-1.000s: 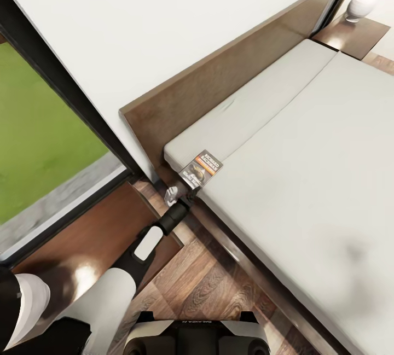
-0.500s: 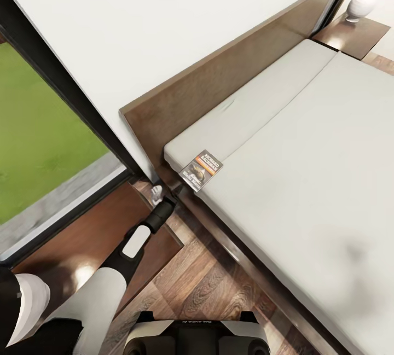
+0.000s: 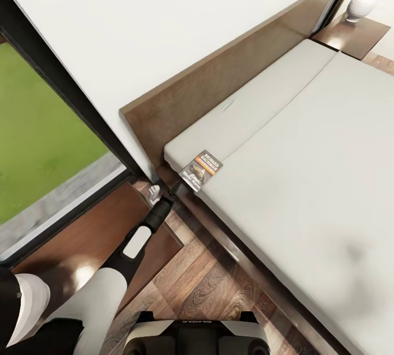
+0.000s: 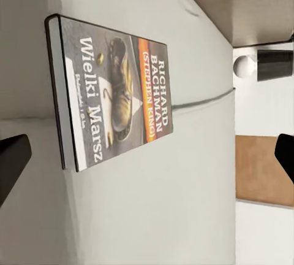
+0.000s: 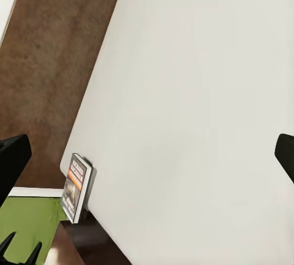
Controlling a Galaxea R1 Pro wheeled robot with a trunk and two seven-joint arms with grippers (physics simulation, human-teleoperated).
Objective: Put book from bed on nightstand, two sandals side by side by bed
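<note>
Left wrist view: book (image 4: pixel 113 93) title legible, "Wielki Marsz" (unreadable from the head). Book lies flat at the mattress corner of the bed (image 3: pixel 306 169). Left gripper (image 3: pixel 157 193) just short of it, jaws spread, empty. Right gripper released. Nightstand (image 3: pixel 82 245) under left arm; window (image 3: pixel 38 141) beyond.

left hand (image 3: pixel 157 193) pulled back off the book (image 3: pixel 201 170) corner, now apart, near the nightstand (image 3: pixel 93 234)
</note>
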